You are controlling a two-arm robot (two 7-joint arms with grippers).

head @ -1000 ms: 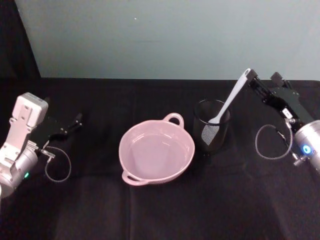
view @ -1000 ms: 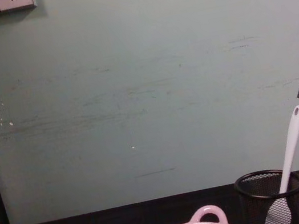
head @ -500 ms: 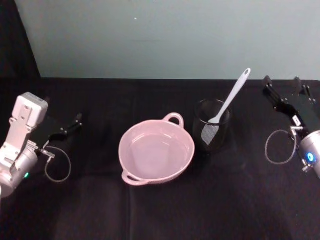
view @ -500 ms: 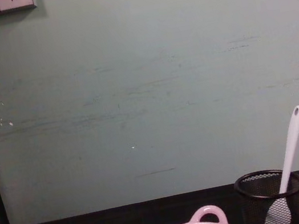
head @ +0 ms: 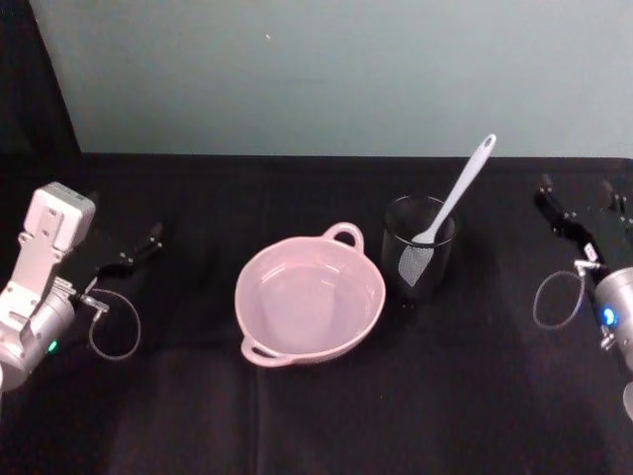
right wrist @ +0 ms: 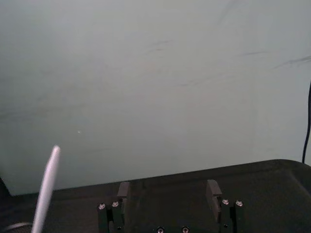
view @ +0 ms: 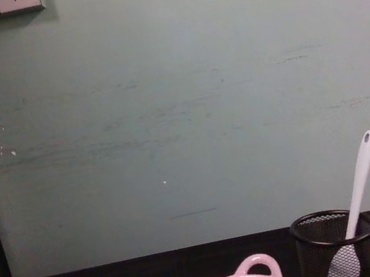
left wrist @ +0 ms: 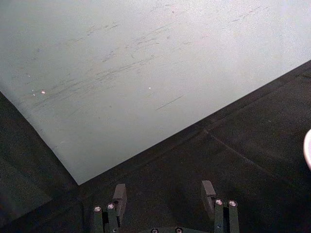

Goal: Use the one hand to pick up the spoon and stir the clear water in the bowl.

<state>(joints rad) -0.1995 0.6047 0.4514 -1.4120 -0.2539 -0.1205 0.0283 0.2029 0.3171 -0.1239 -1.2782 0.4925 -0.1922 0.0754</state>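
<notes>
Black cloth table (head: 316, 416), pale green wall (head: 326, 69) behind. One pink bowl (head: 310, 300) centre; one spoon (head: 450, 203) leaning in one mesh cup (head: 419, 253) right of bowl. Two grippers, far left (head: 134, 255) & far right (head: 584, 213), fingers apart, both empty.

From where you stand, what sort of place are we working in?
Probably a lab test bench, not a real kitchen: a table draped in black cloth, a bare pale green wall, and just a bowl and a mesh cup.
</notes>
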